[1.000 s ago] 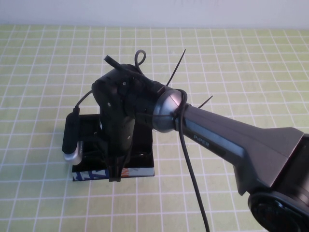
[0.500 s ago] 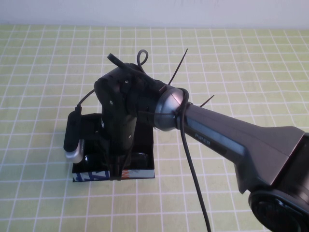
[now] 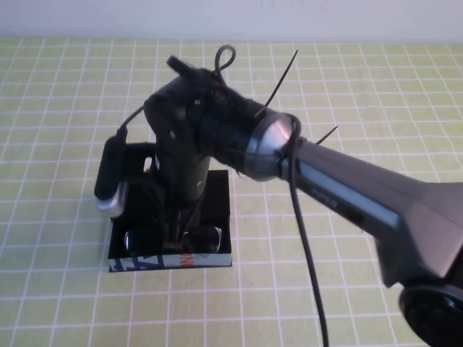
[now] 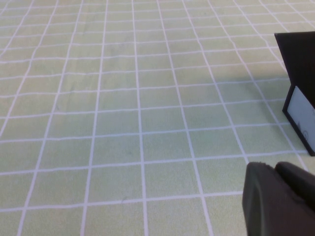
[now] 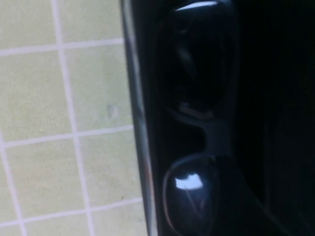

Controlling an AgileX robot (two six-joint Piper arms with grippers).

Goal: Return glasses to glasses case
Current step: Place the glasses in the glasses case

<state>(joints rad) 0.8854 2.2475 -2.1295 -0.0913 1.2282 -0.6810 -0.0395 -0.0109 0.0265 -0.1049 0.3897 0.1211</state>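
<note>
From above, the right gripper (image 3: 176, 230) hangs over the open case (image 3: 221, 217), jaws apart and empty; the glasses (image 3: 172, 238) lie inside by its printed front strip, whose print is unreadable. The left wrist view shows the left gripper (image 4: 278, 199) low over the checked cloth (image 4: 123, 123), fingers' state unclear. The right wrist view shows both lenses inside the case.

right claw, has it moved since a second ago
Yes. The right claw has lifted off the glasses case toward the table's far edge, leaving the glasses lying uncovered inside. The left claw hangs beside the case.

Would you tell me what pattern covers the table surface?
Light green table cloth with a white grid, clearest in the left wrist view.
</note>
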